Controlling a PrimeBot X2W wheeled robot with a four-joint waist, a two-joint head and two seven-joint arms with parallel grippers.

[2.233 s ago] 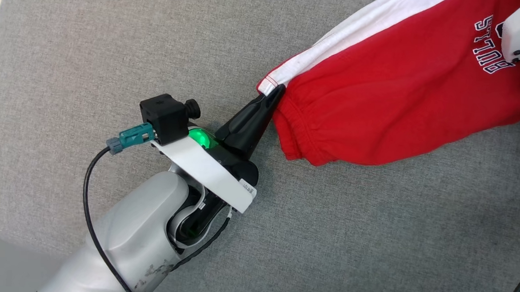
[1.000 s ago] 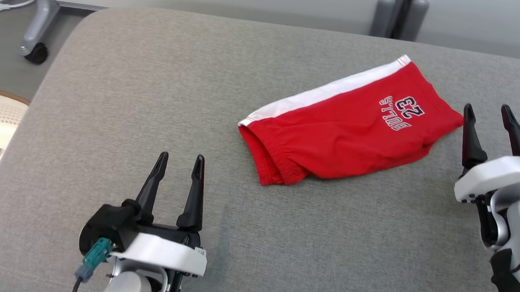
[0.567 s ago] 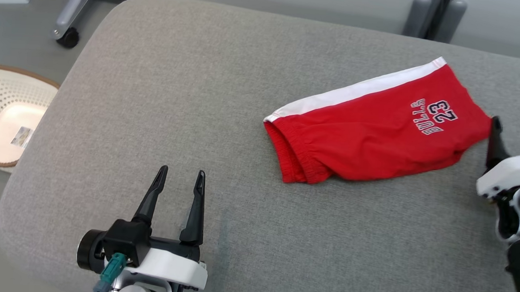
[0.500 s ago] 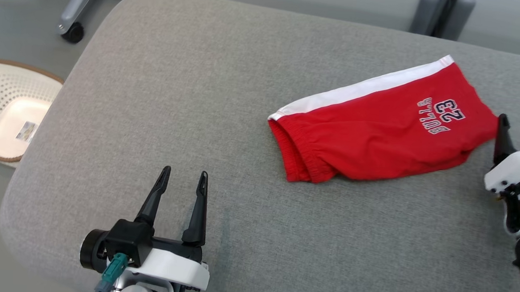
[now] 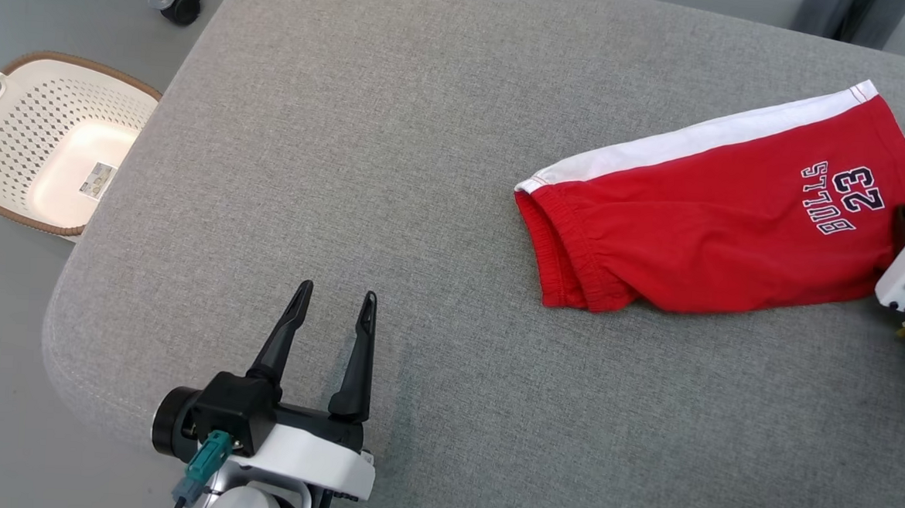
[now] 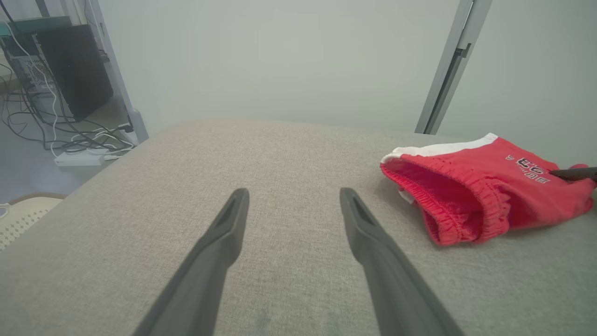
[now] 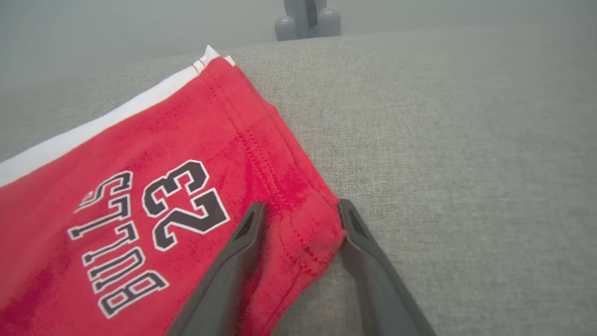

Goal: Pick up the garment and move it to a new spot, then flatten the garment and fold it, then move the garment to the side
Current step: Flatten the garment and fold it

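Red shorts [image 5: 725, 222] with a white side stripe and "BULLS 23" print lie folded on the grey padded surface [image 5: 397, 127], at the right. My right gripper [image 7: 301, 207] is open, its fingers straddling the hem corner of the shorts [image 7: 186, 186] near the print. In the head view it sits at the right edge, where one of its fingertips [image 5: 902, 217] touches the cloth. My left gripper [image 5: 334, 298] stands open and empty near the front edge, well left of the waistband opening [image 6: 447, 205].
A cream perforated basket [image 5: 48, 140] sits on the floor left of the surface, with a caster wheel [image 5: 180, 4] beyond it. The left wrist view has a computer tower [image 6: 74, 70] with cables and a metal post [image 6: 450, 70] behind the surface.
My left gripper let go of the waistband and drew back, open. The right gripper has advanced until its fingers straddle the shorts' corner. The head camera has swung, shifting the whole picture.
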